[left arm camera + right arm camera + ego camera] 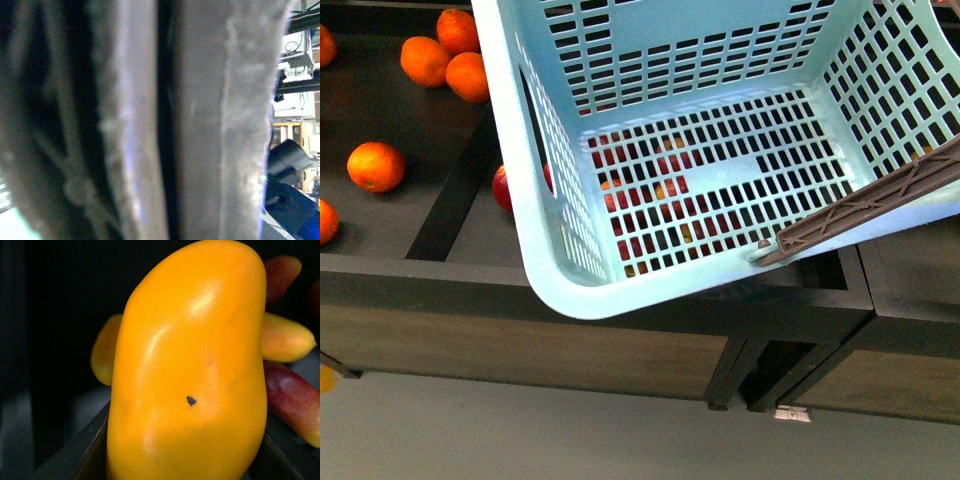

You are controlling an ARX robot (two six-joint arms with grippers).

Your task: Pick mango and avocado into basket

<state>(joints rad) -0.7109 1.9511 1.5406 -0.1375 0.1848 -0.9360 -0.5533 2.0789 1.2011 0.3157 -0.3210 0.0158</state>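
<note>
The light turquoise basket is held up close in the front view, tilted, its inside empty, its brown ribbed handle lying across its lower right rim. My left gripper is shut on the basket; the left wrist view shows mostly the blurred brown handle right against the camera. My right gripper is shut on the orange-yellow mango, which fills the right wrist view between the dark fingers. Neither gripper shows in the front view. No avocado is in view.
Round oranges lie in the dark shelf bin at the left, and a red apple lies beside the basket. Red fruit shows through the basket's slots. More mangoes and a reddish fruit lie behind the held mango.
</note>
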